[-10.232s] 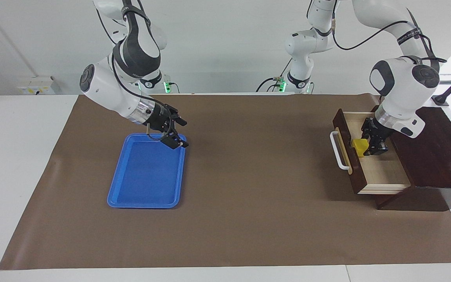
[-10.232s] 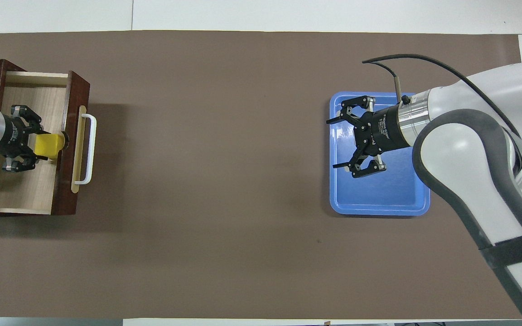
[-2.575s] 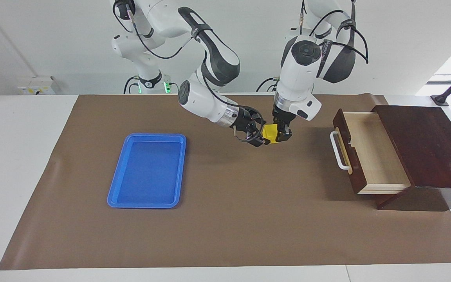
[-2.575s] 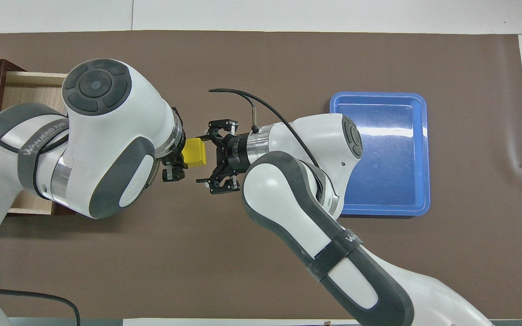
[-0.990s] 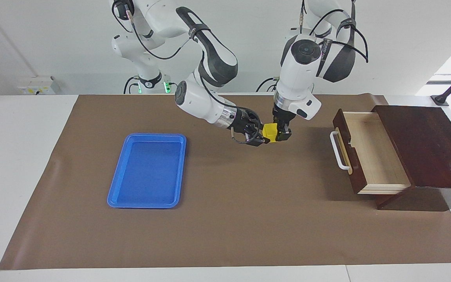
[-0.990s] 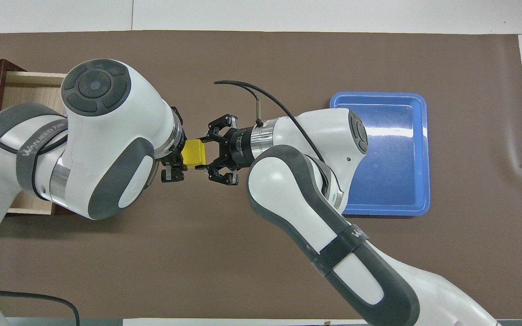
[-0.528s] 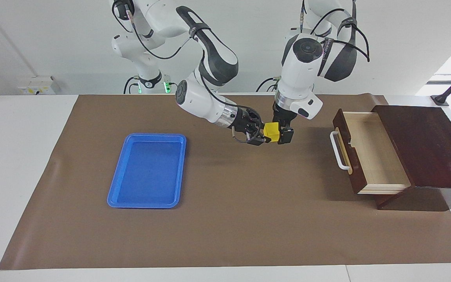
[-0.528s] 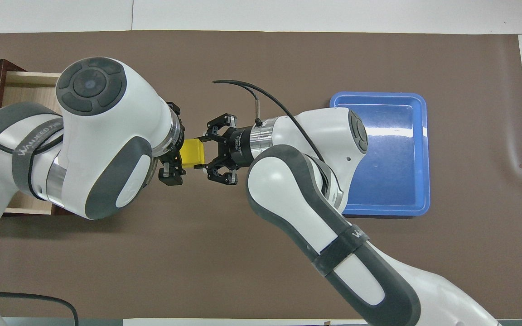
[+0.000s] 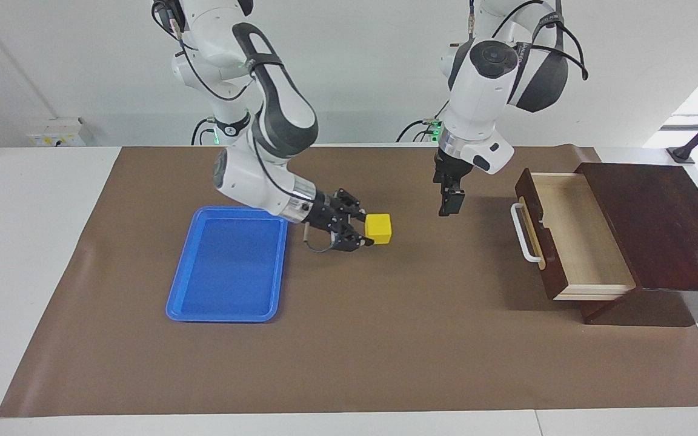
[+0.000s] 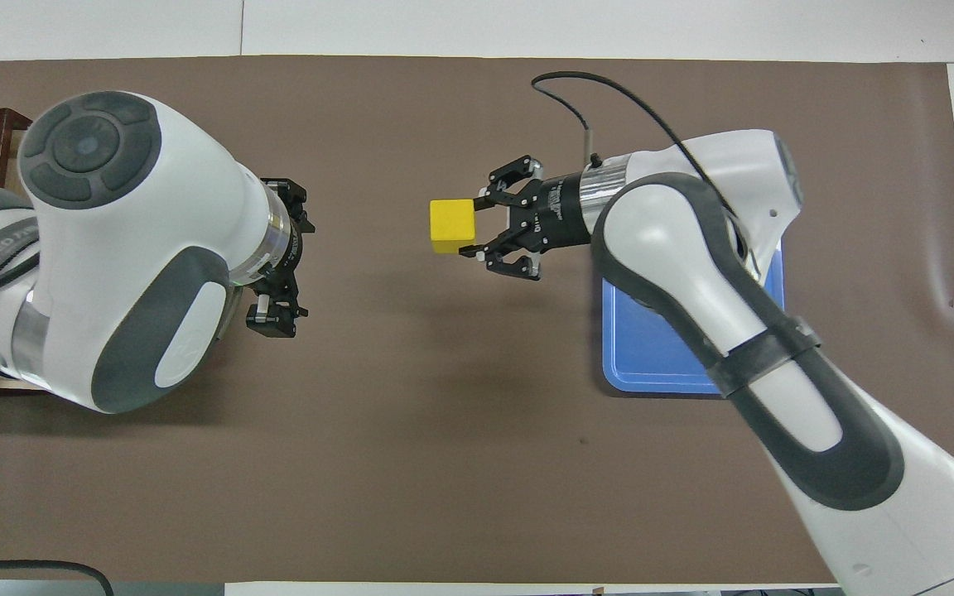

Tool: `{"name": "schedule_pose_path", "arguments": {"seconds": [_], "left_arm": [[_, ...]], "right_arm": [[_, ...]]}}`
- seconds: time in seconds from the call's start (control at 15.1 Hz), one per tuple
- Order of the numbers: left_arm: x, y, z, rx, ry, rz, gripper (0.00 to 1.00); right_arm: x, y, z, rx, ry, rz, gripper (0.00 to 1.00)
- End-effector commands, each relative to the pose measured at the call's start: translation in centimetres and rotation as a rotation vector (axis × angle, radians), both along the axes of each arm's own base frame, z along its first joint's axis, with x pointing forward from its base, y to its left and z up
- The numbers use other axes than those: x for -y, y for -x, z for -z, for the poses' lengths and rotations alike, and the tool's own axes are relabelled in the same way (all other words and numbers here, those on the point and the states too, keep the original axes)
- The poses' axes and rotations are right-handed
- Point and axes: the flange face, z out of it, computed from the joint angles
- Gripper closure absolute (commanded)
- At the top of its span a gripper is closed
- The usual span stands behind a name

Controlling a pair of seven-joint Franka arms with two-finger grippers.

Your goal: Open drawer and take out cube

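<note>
My right gripper (image 9: 368, 232) is shut on the small yellow cube (image 9: 378, 228) and holds it in the air over the brown mat, between the blue tray and the drawer. In the overhead view the cube (image 10: 453, 226) sits at the tips of the right gripper (image 10: 475, 226). My left gripper (image 9: 448, 206) is open and empty, raised over the mat between the cube and the drawer; it also shows in the overhead view (image 10: 278, 252). The drawer (image 9: 573, 236) stands pulled open with a bare pale interior and its white handle (image 9: 523, 233) facing the table's middle.
The blue tray (image 9: 222, 317) lies flat toward the right arm's end of the table, partly covered by the right arm in the overhead view (image 10: 659, 387). The dark wooden box (image 9: 658, 224) stands at the left arm's end. A brown mat (image 9: 385, 339) covers the table.
The left gripper has let go of the cube and drawn back toward the drawer. The right gripper has carried the cube away toward the blue tray.
</note>
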Motion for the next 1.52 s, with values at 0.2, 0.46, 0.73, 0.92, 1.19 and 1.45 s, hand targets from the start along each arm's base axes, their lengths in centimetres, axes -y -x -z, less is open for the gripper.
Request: {"name": "schedule_pose_path", "arguments": {"seconds": [0.2, 0.46, 0.73, 0.92, 1.19, 1.45], "left_arm": [[-7.7, -0.9, -2.3, -0.002, -0.002, 0.135, 0.00], [-14.7, -0.4, 2.2, 0.051, -0.003, 0.092, 0.00], [-18.3, -0.8, 7.7, 0.044, -0.012, 0.092, 0.00], [-20.3, -0.7, 10.2, 0.063, -0.047, 0.109, 0.00], [-23.6, -1.7, 10.1, 0.079, -0.083, 0.172, 0.00], [-28.6, -2.5, 9.7, 0.087, -0.130, 0.202, 0.00]], "right_arm": [[10.1, -1.5, 1.2, -0.009, 0.076, -0.052, 1.00], [15.4, 0.0, 3.7, 0.001, 0.099, -0.068, 1.00], [18.9, 2.2, 5.0, 0.050, 0.101, -0.132, 1.00], [20.6, 5.0, 5.3, 0.109, 0.112, -0.176, 1.00], [23.3, 8.5, 5.8, 0.155, 0.120, -0.202, 1.00], [26.2, 11.0, 8.3, 0.207, 0.142, -0.176, 1.00]]}}
